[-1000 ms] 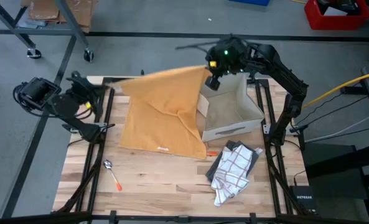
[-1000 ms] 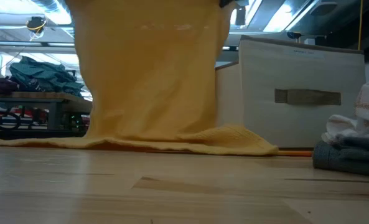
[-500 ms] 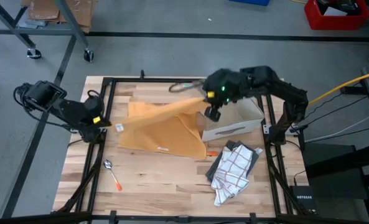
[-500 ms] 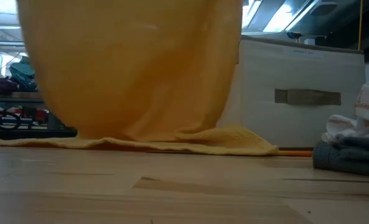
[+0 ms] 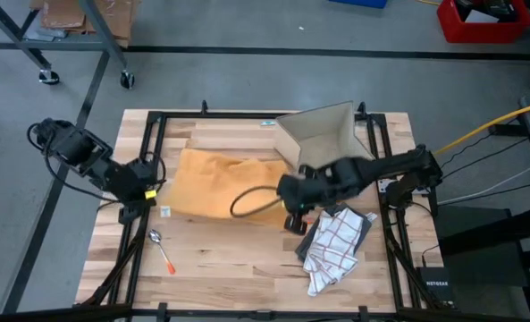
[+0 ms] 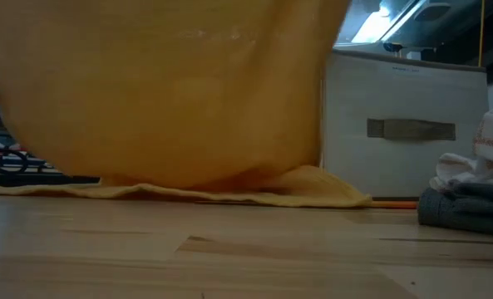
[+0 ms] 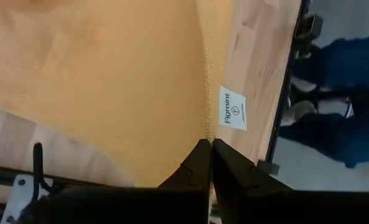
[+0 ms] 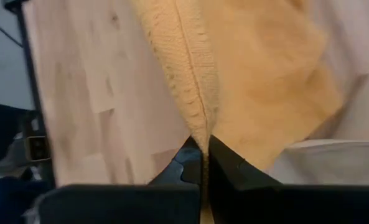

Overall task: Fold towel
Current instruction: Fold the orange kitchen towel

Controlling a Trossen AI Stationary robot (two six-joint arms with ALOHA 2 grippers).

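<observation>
Both claws are pinched shut on the orange towel (image 5: pixel 213 183), one corner each. Left claw (image 5: pixel 150 190) is held well above the tabletop's (image 5: pixel 229 264) left side, gripping the hem right by the white label (image 7: pixel 233 109); in the left wrist view its fingers (image 7: pixel 231 168) meet w/ cloth between them. Right claw (image 5: pixel 293 199) is now near the tabletop's middle-front, just beside the checked cloth pile (image 5: pixel 334 243), w/ a seam edge of the towel clamped between its fingers (image 8: pixel 226 163).

What changed over the last second: right arm was up by the back edge over the fabric box (image 5: pixel 323 134), holding its corner high so the towel hung like a sheet. It has since swung forward & down across the tabletop, carrying that edge toward the near side. Left claw also dropped and moved a bit nearer the front. The low view fills w/ orange cloth accordingly, hanging closer to that camera than before. The box stands where it did a second ago, its opening still facing the same way.

Meaning for the task, as I read it: this is the fold stroke itself, back edge being laid over the front one. Towel looks roughly halved on the tabletop's left-centre already. Likely what's left: settle the edge, let go, check corners line up. Spoon (image 5: pixel 161 249) at front-left is clear of the cloth.
</observation>
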